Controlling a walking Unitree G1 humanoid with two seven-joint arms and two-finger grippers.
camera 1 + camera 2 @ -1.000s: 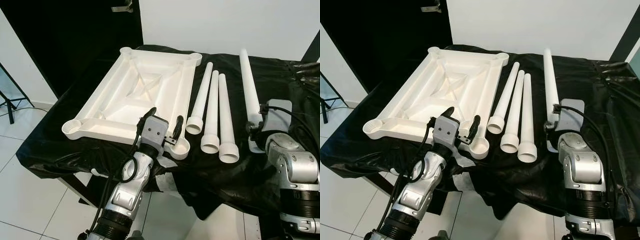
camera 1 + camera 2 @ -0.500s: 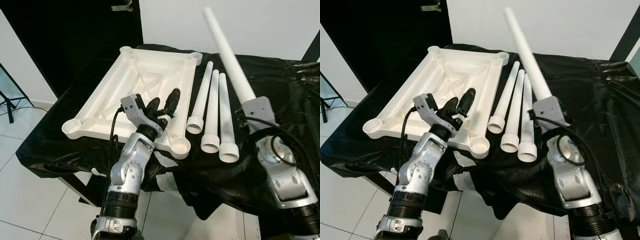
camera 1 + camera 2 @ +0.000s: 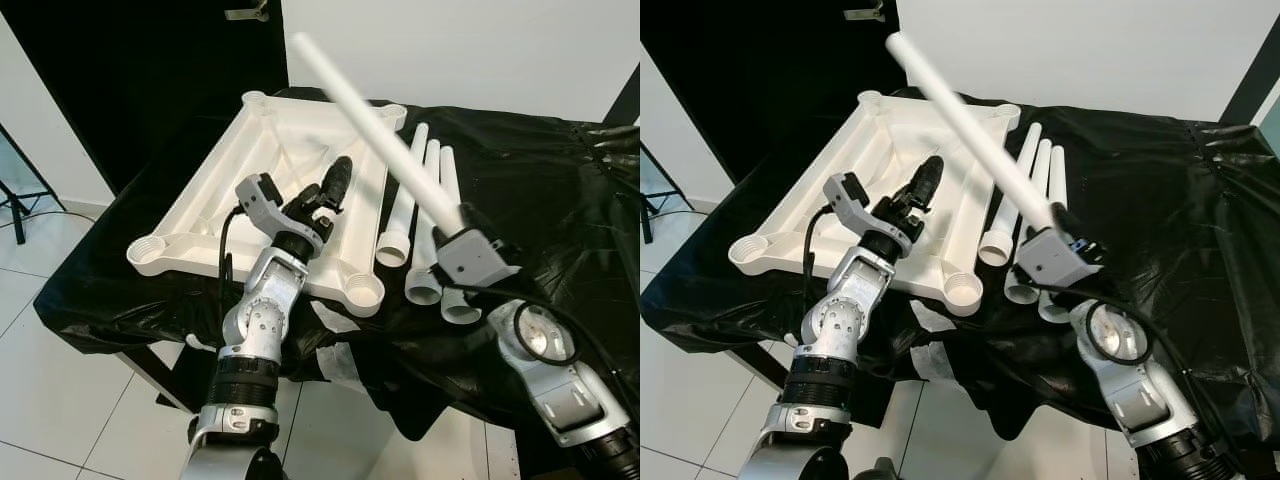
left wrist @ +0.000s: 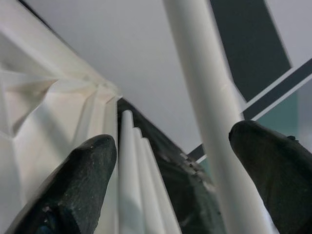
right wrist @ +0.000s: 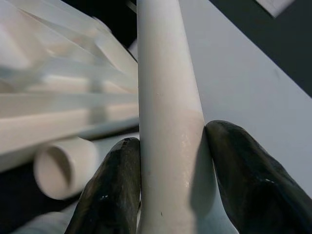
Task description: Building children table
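From the head camera, your right gripper (image 3: 452, 232) clamps a white table leg (image 3: 375, 138), raised and slanting over the upturned white tabletop (image 3: 240, 205) on the black cloth (image 3: 530, 190). Three more legs (image 3: 425, 225) lie beside the tabletop. Your left gripper (image 3: 325, 195) hovers above it.

At your left wrist, the fingers (image 4: 73, 183) stand wide apart, empty.

At your right wrist, both fingers (image 5: 114, 187) press the leg.

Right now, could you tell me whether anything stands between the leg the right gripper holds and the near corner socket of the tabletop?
Yes, the three loose legs lie on the cloth between its lower end and the socket. The right gripper holds the leg aloft over the tabletop; the left gripper hovers farther in, off the socket.
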